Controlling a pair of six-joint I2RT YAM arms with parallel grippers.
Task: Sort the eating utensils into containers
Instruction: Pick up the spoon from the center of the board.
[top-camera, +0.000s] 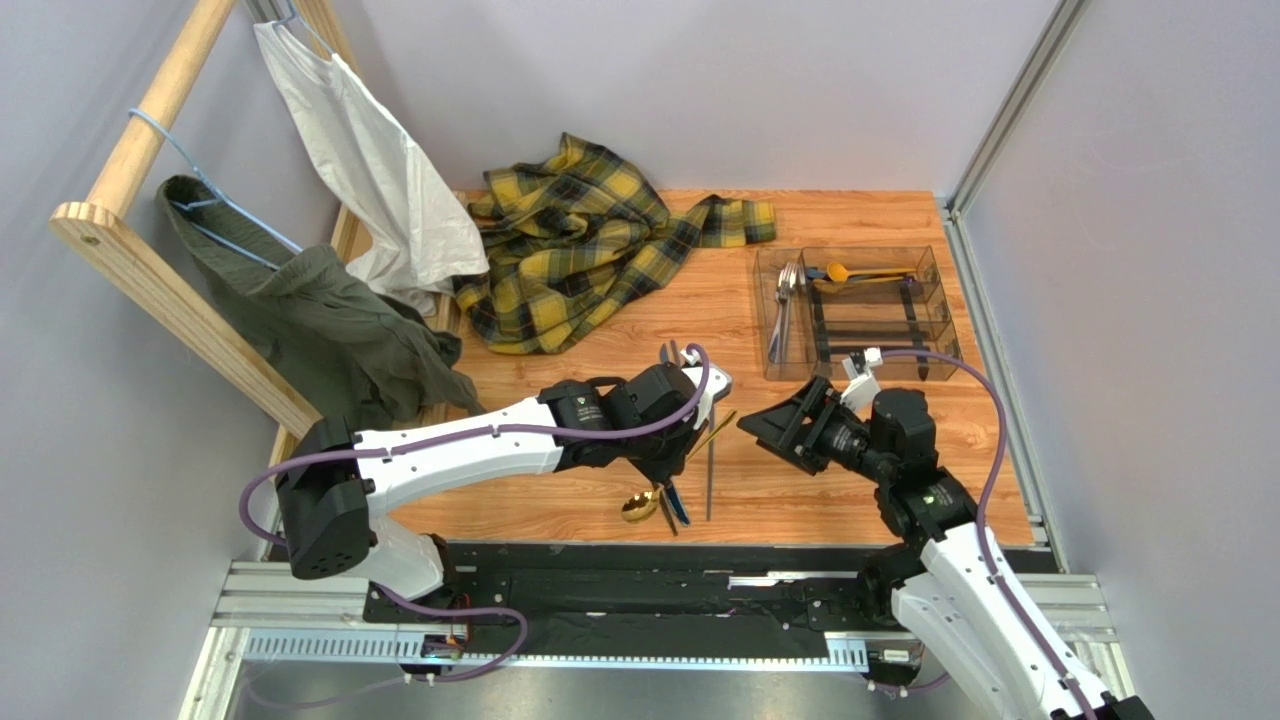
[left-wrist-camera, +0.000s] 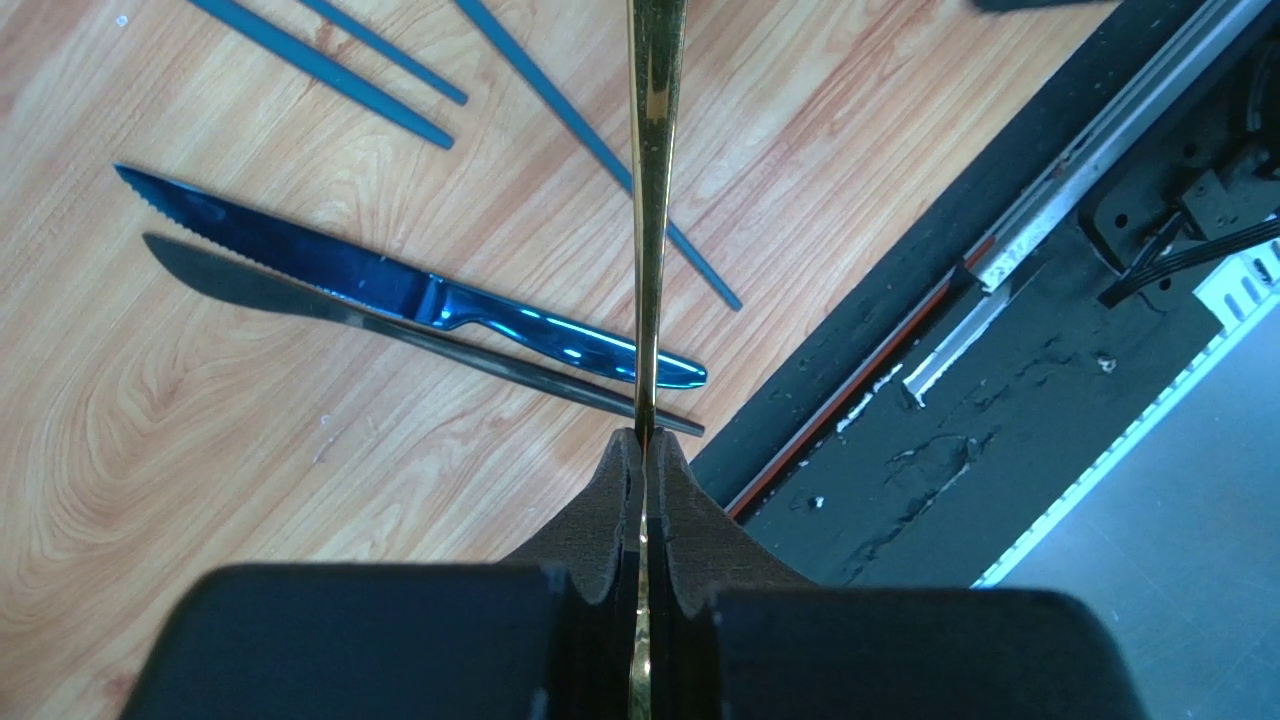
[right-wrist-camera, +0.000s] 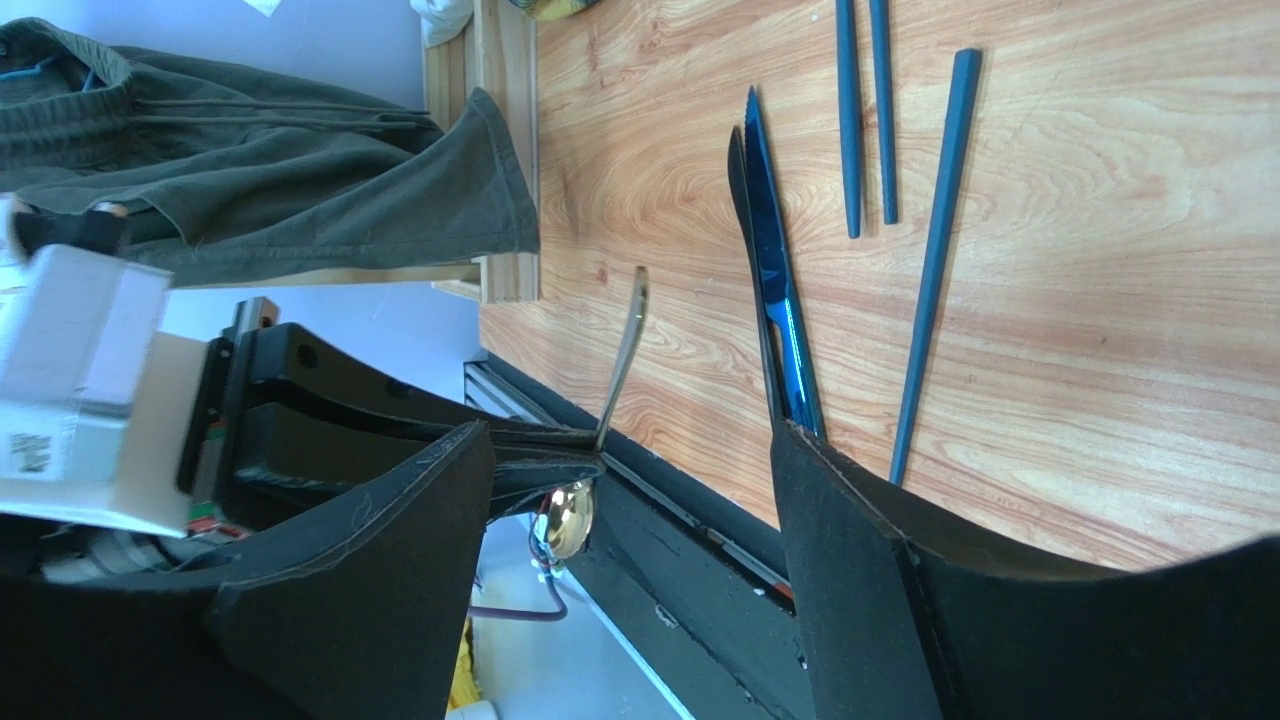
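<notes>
My left gripper (left-wrist-camera: 646, 450) is shut on the handle of a gold spoon (left-wrist-camera: 655, 225), held on edge above the table. In the top view the gripper (top-camera: 684, 438) is at centre, with the spoon's bowl (top-camera: 642, 506) towards the front edge. Below it lie an iridescent blue knife (left-wrist-camera: 406, 285), a dark grey knife (left-wrist-camera: 376, 323) and teal sticks (left-wrist-camera: 323, 60). My right gripper (top-camera: 789, 420) is open and empty, facing the left one; its view (right-wrist-camera: 631, 570) shows the held spoon (right-wrist-camera: 568, 518) and the blue knife (right-wrist-camera: 774, 285). The clear tray (top-camera: 944, 300) at back right holds a gold spoon (top-camera: 864, 273) and silver pieces (top-camera: 781, 308).
A yellow plaid cloth (top-camera: 579, 240) lies at the back centre. A wooden rack (top-camera: 135, 255) on the left carries a white garment (top-camera: 368, 165) and a green one (top-camera: 323, 323). A black rail (top-camera: 631, 563) runs along the table's front edge.
</notes>
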